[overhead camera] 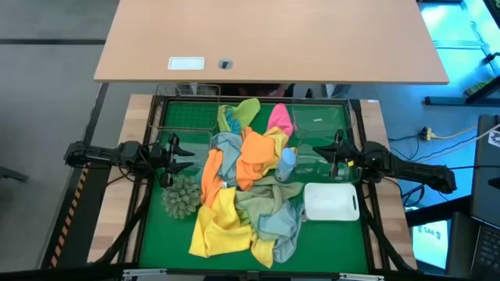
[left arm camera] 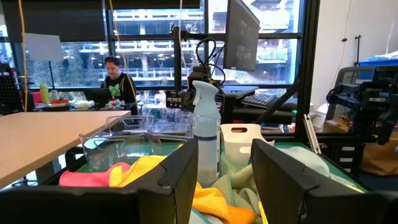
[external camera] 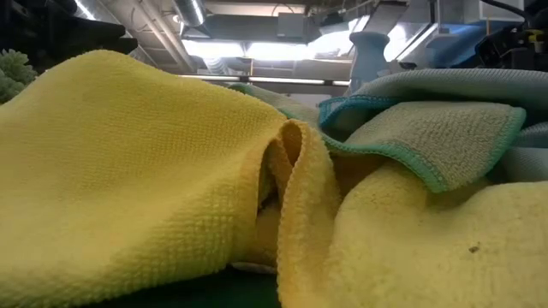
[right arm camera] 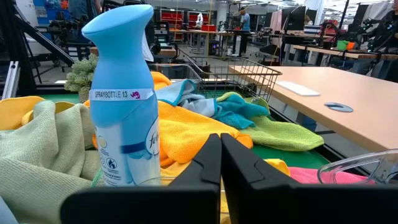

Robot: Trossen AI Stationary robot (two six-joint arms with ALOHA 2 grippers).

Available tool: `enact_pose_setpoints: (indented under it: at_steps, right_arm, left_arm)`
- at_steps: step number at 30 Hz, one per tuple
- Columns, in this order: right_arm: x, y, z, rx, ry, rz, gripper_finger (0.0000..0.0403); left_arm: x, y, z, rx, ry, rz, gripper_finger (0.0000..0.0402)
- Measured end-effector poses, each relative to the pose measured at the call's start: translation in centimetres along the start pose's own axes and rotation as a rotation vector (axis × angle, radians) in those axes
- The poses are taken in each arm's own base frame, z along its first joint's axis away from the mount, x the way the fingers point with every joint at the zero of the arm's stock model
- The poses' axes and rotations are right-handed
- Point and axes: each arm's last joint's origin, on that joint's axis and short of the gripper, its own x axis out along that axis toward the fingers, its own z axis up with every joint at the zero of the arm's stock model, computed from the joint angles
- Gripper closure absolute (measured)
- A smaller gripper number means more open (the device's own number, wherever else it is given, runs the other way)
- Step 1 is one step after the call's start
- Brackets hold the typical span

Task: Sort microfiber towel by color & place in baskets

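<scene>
A heap of microfiber towels (overhead camera: 246, 183) lies in the middle of the green mat: yellow (overhead camera: 219, 222) nearest, orange (overhead camera: 258, 152), pink (overhead camera: 280, 119), light green (overhead camera: 248, 109), light blue (overhead camera: 226, 144). The yellow towel (external camera: 128, 171) fills the low view. Clear bins (overhead camera: 320, 125) stand right of the heap, with a white bin (overhead camera: 332, 201) nearer. My left gripper (overhead camera: 181, 153) hovers at the heap's left side, open (left arm camera: 225, 180). My right gripper (overhead camera: 332, 156) is at the heap's right side over a clear bin, shut (right arm camera: 221, 162).
A light-blue spray bottle (overhead camera: 287, 162) stands upright in the heap, close ahead of the right gripper (right arm camera: 121, 93). A spiky grey-green ball (overhead camera: 181, 195) sits left of the yellow towel. A wire basket (overhead camera: 187, 101) and another clear bin (overhead camera: 183, 129) are at the far left. People sit beyond the table.
</scene>
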Motion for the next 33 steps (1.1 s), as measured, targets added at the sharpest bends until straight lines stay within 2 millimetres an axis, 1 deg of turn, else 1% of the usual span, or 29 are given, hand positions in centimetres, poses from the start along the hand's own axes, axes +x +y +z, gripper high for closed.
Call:
enact_pose_setpoints:
  at_steps: [21, 25, 29, 33]
  right_arm:
    - [0.0, 0.0, 0.1, 0.000, -0.005, -0.002, 0.0400]
    - [0.0, 0.0, 0.1, 0.000, -0.006, -0.001, 0.0400]
    - [0.0, 0.0, 0.1, 0.000, -0.007, -0.001, 0.0400]
    - [0.0, 0.0, 0.1, 0.000, -0.007, -0.001, 0.0400]
  left_arm:
    - [0.0, 0.0, 0.1, -0.003, -0.014, 0.008, 0.0259]
    - [0.0, 0.3, 0.9, -0.022, -0.091, 0.087, 0.0259]
    - [0.1, 0.3, 1.3, -0.032, -0.134, 0.107, 0.0259]
    - [0.5, 0.3, 1.0, -0.058, -0.090, 0.144, 0.0259]
